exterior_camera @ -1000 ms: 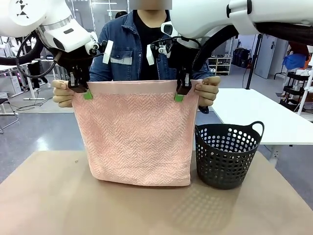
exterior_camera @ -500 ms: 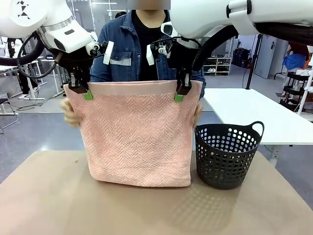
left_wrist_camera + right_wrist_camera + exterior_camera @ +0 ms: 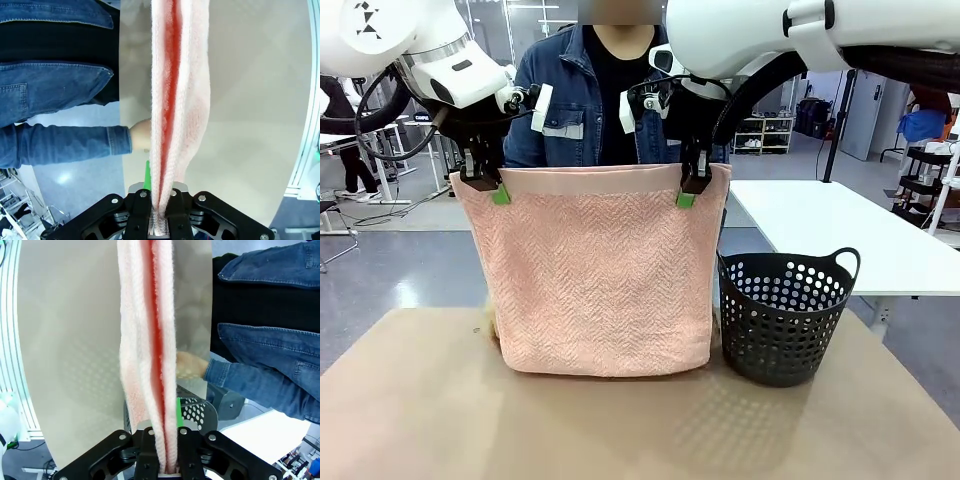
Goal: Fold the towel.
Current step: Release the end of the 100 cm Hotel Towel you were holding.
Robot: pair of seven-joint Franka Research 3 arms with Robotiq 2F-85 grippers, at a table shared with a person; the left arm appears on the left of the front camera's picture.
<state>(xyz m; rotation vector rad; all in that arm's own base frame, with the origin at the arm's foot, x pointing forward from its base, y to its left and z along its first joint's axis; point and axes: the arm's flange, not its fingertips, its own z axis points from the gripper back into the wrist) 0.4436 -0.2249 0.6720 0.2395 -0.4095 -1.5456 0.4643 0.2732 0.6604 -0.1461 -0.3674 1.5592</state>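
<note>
Over the brown table (image 3: 410,420), between me and the person (image 3: 582,110) in the denim jacket, the towel (image 3: 600,270) hangs as a broad doubled sheet. Its smooth band runs along the top, and its lower edge is at or just above the tabletop; I can't tell whether it touches. It hangs just beside the dark basket (image 3: 785,318), on the robot's left of it. The terry looks light, soft and limp, grippy rather than slippery, so I'd expect it to sag wherever nothing holds it. The top corners seem the sensible place to take it. The left gripper (image 3: 485,183) and right gripper (image 3: 692,188) are each pinched tight on both layers there. A hand (image 3: 141,135) of the person reaches in low behind the cloth.
</note>
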